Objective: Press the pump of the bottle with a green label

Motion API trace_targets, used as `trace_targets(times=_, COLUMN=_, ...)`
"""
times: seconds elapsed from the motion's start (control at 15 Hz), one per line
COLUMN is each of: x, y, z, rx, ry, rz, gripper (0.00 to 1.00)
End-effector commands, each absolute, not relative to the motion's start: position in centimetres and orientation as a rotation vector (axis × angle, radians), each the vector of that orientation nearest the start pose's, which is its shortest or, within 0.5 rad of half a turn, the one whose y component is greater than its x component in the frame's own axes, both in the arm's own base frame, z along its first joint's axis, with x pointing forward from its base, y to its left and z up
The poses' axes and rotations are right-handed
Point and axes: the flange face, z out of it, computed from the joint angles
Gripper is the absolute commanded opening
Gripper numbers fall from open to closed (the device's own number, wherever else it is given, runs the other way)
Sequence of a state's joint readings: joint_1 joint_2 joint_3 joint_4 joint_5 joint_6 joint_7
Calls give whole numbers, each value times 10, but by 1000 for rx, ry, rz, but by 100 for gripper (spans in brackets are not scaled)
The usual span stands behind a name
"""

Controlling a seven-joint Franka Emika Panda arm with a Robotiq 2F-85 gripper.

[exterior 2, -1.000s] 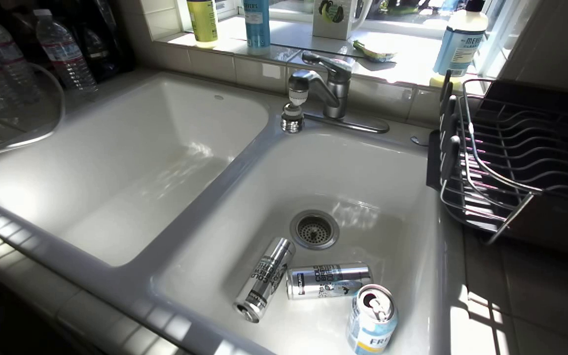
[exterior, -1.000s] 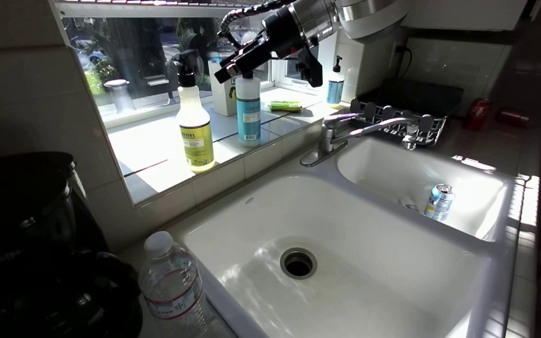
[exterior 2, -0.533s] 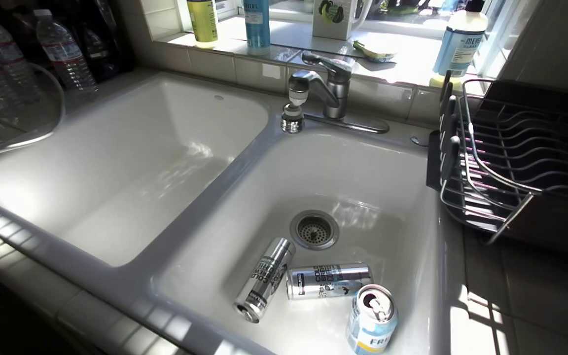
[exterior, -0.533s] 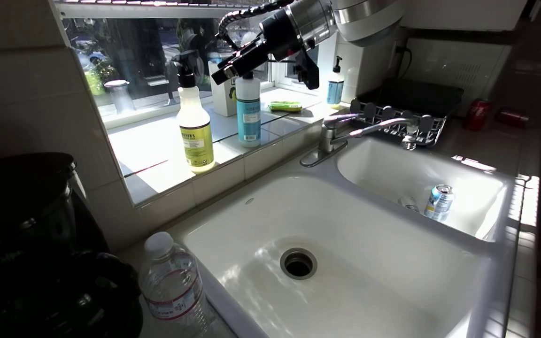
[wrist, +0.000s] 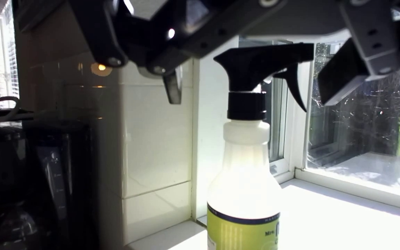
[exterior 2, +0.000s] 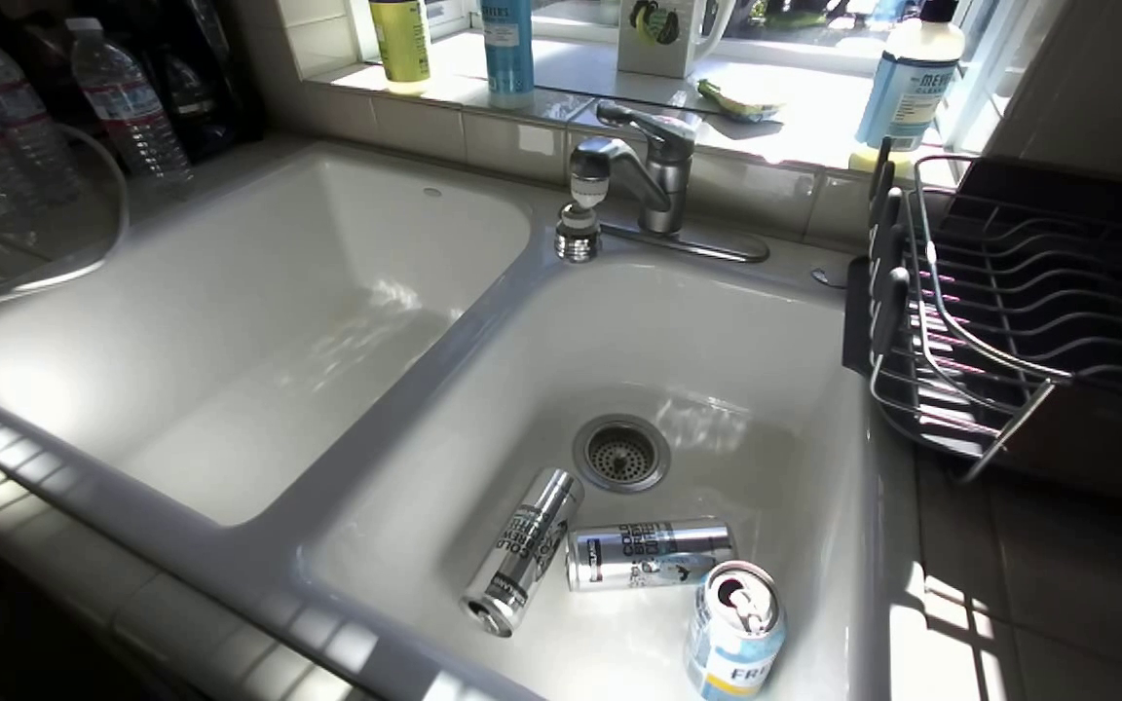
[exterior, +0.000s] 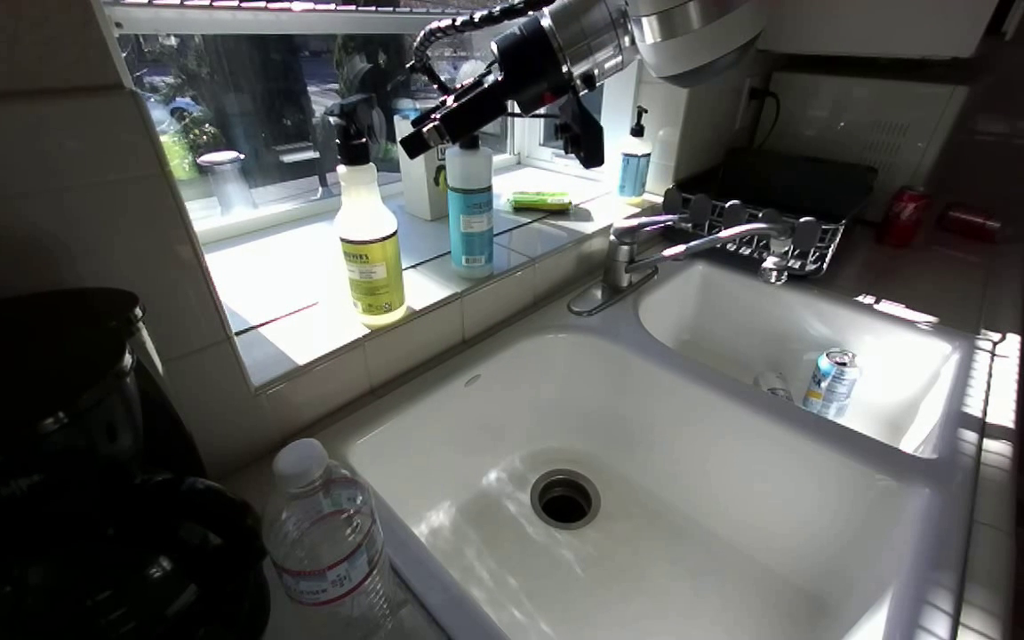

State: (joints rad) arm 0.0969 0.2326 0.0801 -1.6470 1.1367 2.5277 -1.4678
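The wrist view's bottom edge crops the green-labelled white spray bottle point(wrist: 244, 166); in an exterior view the top edge cuts off the fruit-printed white mug point(exterior 2: 660, 51).

Downward exterior views, sharing sink point(exterior: 699, 480); wrist view, near bottle point(wrist: 244, 180)

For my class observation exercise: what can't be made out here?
Green-labelled bottle: base cut off by the wrist view's bottom edge.
Neighbouring blue-labelled bottle: top hidden behind the robot arm in an exterior view.
Coffee maker: details lost in shadow in an exterior view.
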Motion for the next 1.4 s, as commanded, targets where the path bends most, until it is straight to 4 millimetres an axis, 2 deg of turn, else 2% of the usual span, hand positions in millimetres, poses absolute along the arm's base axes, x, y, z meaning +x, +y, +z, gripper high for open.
trace_targets(times=0.0, x=674, y=109, z=552, rx=-2163, ry=-973, rz=-1312, gripper=100)
trace_targets(times=0.33, x=679, y=114, z=559, rx=-2159, ry=-868, rz=-1290, gripper=100)
trace_targets(times=0.8, x=694, y=118, z=543, rx=-2172, ry=-780, rz=-1224, gripper=100)
trace_targets(times=1.33, x=716, y=124, z=532, rx=-2172, ry=-817, rz=-1228, gripper=100)
